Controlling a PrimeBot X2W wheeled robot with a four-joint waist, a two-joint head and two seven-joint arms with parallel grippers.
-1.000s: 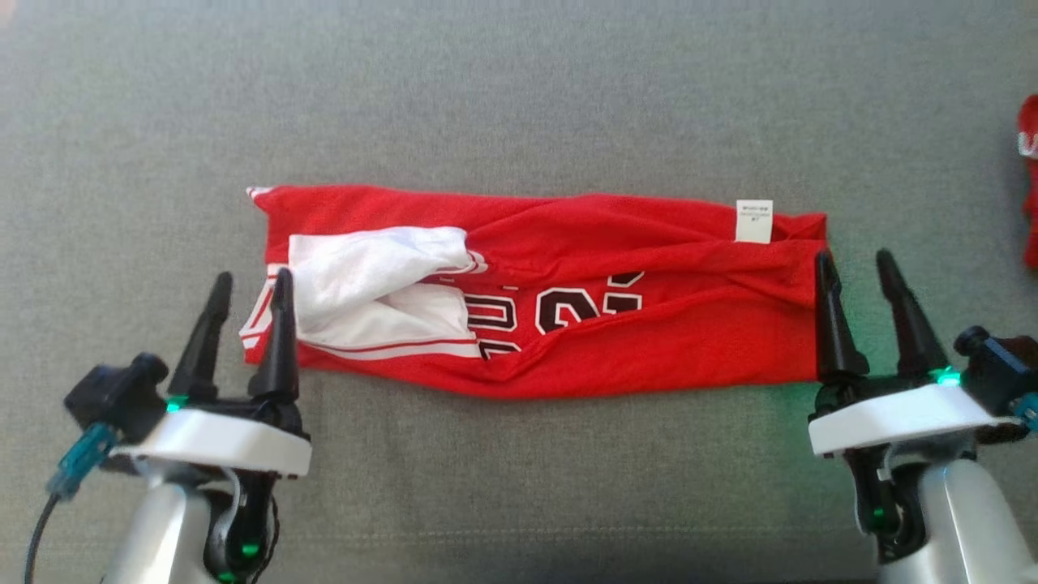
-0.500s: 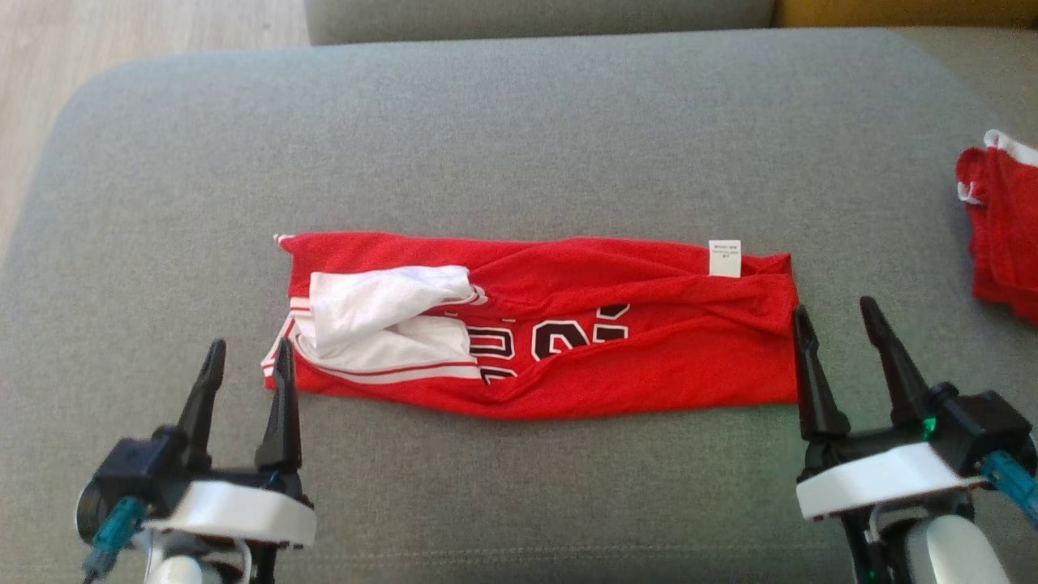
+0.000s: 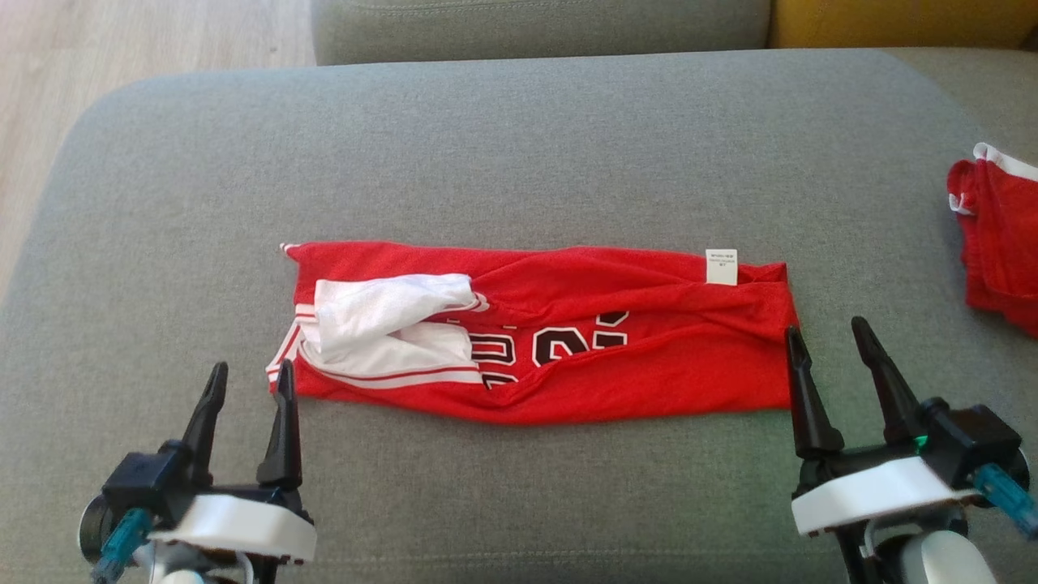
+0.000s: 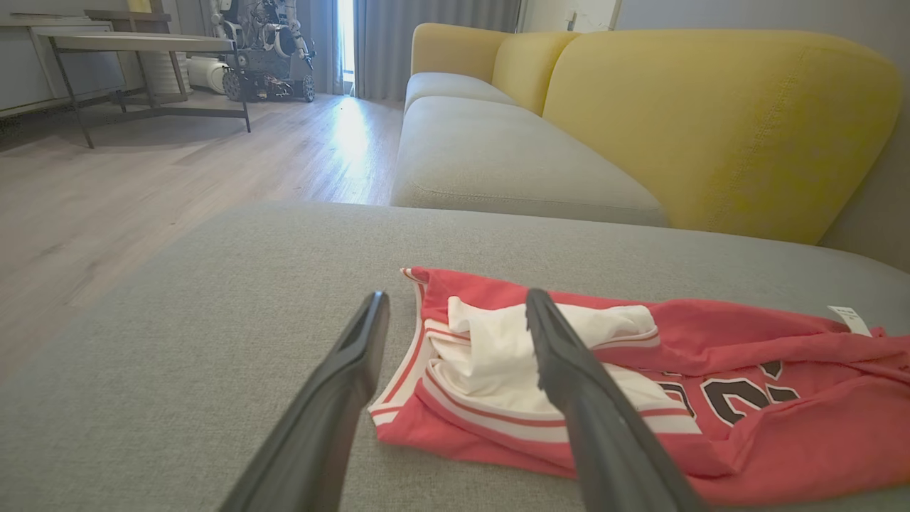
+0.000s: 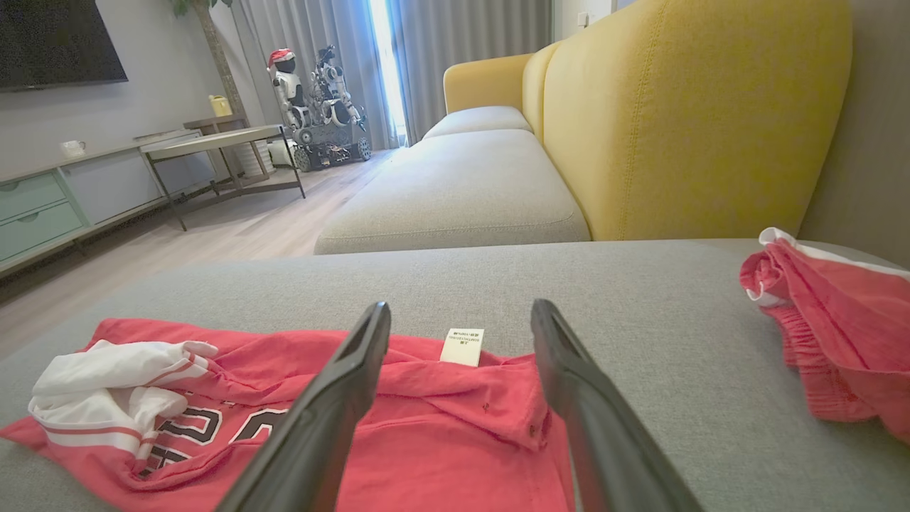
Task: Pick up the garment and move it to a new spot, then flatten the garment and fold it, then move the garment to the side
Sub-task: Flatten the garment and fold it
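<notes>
While both jaws gape empty, folded red jersey (image 3: 649,369) lies on cushion (image 3: 519,146).

Both arms drawn back toward the robot: left gripper (image 3: 252,367) tips now off the garment's (image 3: 649,365) striped left end, beside its near corner; right gripper (image 3: 824,326) tips lower along the right edge; head camera has lifted, shifting the whole picture.
</notes>
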